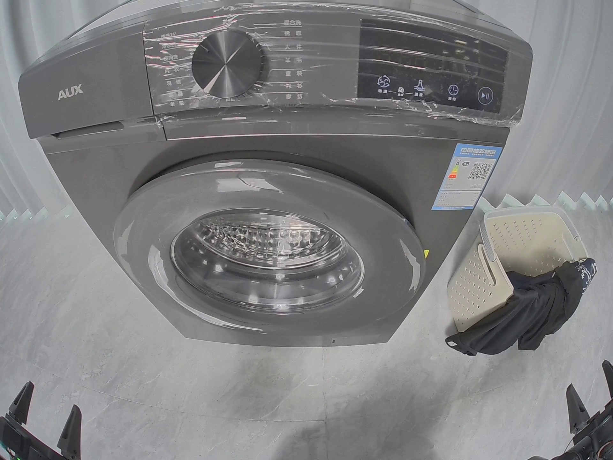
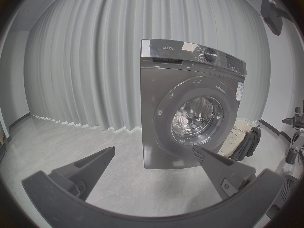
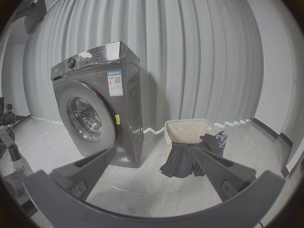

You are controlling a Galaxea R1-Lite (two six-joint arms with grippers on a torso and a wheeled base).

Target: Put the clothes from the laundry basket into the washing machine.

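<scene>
On your left, the left gripper (image 1: 50, 400) is hovering low over the floor, its two fingers spread wide and gripping nothing. Ahead of you the washing machine (image 1: 274, 154) is facing you squarely, and its round door (image 1: 268, 257) is sitting closed over the drum, so you are probably going to have to deal with that before anything goes in.

Moving right, the laundry basket (image 1: 533, 228) is standing on the floor just beside the machine's right front corner. The clothes (image 1: 530, 314) are dark and are draping over the basket's near rim. The bulk is hanging down the outside wall, and its lowest fold is touching the floor. That puts the long axis running from the rim down toward you.

You are most likely dealing with something light, limp and shapeless. It will sag and trail rather than keep its form, so the bunched fabric riding on the rim is looking like the best place to pinch.

At far right, the right gripper (image 1: 589, 378) is waiting low, its fingers parted wide and carrying nothing.
</scene>
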